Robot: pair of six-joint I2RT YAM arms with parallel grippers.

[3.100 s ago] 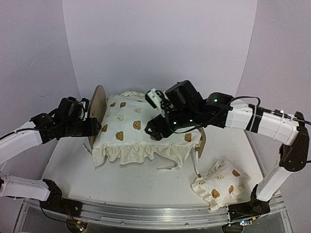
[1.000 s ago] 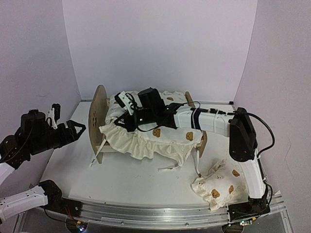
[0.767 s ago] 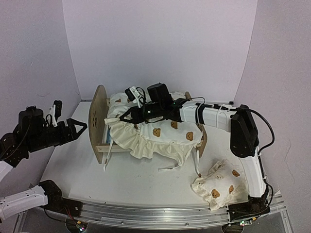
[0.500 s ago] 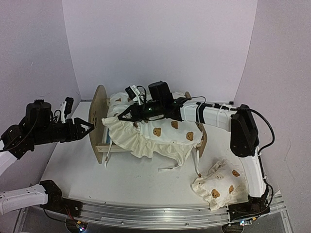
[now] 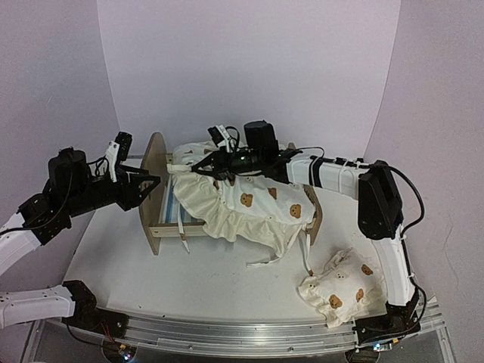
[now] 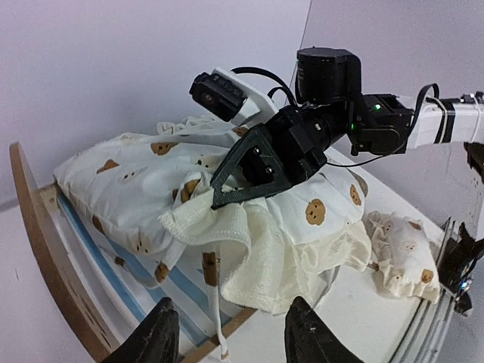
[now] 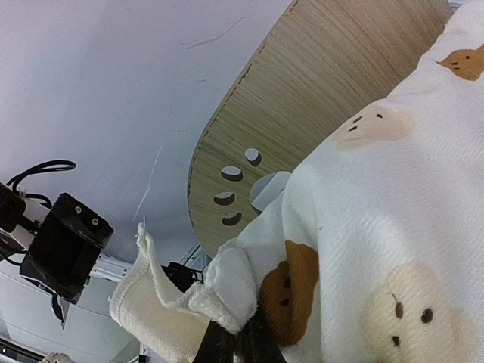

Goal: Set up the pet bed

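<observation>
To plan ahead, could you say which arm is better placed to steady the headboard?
Probably left: the left end effector sits empty beside the headboard; the right end effector is pinching the cushion.

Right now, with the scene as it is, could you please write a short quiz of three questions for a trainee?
1. True or false: the pillow lies on the bed.
2. What does the right gripper pinch? A) the cushion B) the pillow C) nothing
3. Which gripper holds nothing?

Key
1. False: it lies on the table, beside the bed.
2. A
3. The left gripper
</observation>
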